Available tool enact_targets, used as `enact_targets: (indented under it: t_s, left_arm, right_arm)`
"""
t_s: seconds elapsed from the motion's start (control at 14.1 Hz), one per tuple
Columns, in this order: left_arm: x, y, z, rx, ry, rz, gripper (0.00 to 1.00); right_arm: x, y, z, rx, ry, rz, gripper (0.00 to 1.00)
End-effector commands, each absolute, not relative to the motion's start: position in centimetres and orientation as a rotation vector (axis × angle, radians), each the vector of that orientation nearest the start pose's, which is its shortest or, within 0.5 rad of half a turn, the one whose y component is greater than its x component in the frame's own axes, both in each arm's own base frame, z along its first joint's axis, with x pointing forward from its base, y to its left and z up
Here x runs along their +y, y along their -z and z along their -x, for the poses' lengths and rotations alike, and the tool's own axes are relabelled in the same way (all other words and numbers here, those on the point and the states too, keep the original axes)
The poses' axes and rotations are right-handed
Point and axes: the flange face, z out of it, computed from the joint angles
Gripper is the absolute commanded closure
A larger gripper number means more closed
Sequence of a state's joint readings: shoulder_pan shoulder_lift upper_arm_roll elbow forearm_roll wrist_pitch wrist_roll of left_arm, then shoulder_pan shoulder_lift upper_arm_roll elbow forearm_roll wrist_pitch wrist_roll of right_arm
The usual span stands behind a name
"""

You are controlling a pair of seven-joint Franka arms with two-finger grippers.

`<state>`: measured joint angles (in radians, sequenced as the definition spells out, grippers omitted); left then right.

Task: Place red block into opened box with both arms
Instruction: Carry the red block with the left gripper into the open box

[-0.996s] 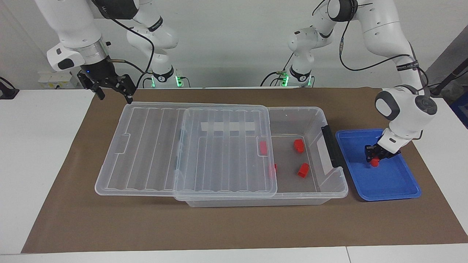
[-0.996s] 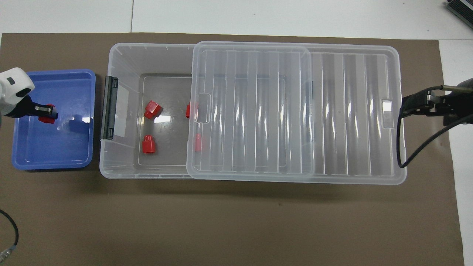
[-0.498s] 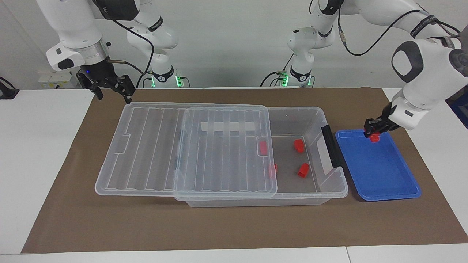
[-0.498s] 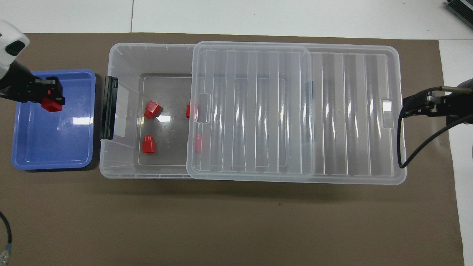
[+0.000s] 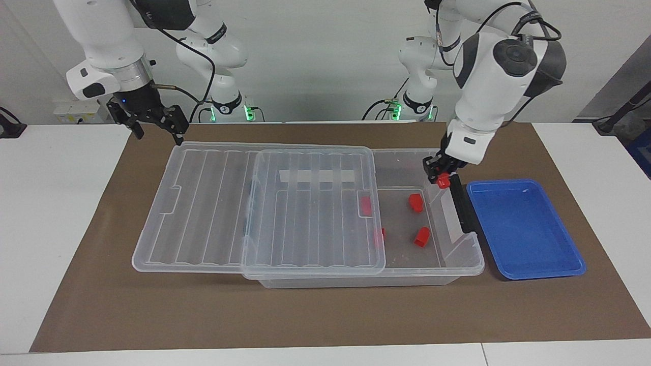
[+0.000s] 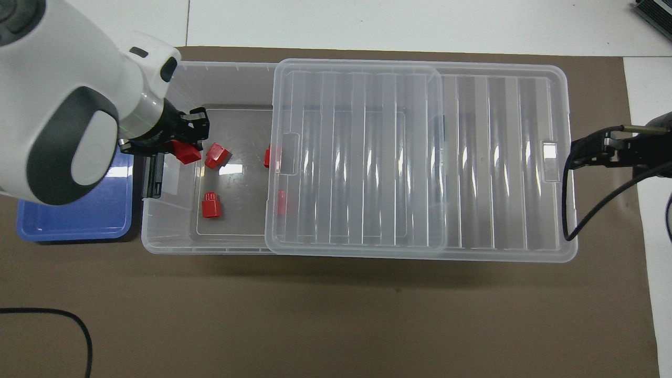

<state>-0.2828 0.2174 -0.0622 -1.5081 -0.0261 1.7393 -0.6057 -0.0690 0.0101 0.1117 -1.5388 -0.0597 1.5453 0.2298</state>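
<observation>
White bench [image 5: 61, 213], several panels, seams visible along edge farthest from robots. Brown paper mat [image 5: 325, 315] covers most of bench top. Plain pale grey-white wall [image 5: 325, 61] at robots' end. White socket strip [image 5: 76, 111] on wall toward right arm's end. Even, soft lighting; glare spots on shiny surfaces.

Bright even light, glare on lid [image 6: 367, 157]

No readable text, labels, brands or numbers on anything in view.
</observation>
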Motion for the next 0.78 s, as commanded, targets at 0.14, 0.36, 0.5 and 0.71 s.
enact_targets:
  t_s: [0.14, 0.36, 0.5, 0.71]
  left_arm:
    - [-21.7, -46.6, -56.2, -0.459, 0.102, 3.182, 1.0]
    - [-21.4, -43.4, -55.7, -0.462, 0.161, 3.193, 1.0]
    - [-21.5, -40.4, -55.4, -0.464, 0.197, 3.199, 1.0]
    - [-22.1, -37.2, -54.9, -0.449, 0.195, 3.2, 1.0]
  right_arm:
    - [1.5, -62.8, -54.5, 0.268, -0.024, 3.176, 0.0]
    - [1.7, -62.8, -54.5, 0.265, -0.028, 3.15, 0.0]
    - [1.7, -62.8, -54.5, 0.262, -0.026, 3.151, 0.0]
    - [1.7, -62.7, -54.5, 0.262, -0.028, 3.151, 0.0]
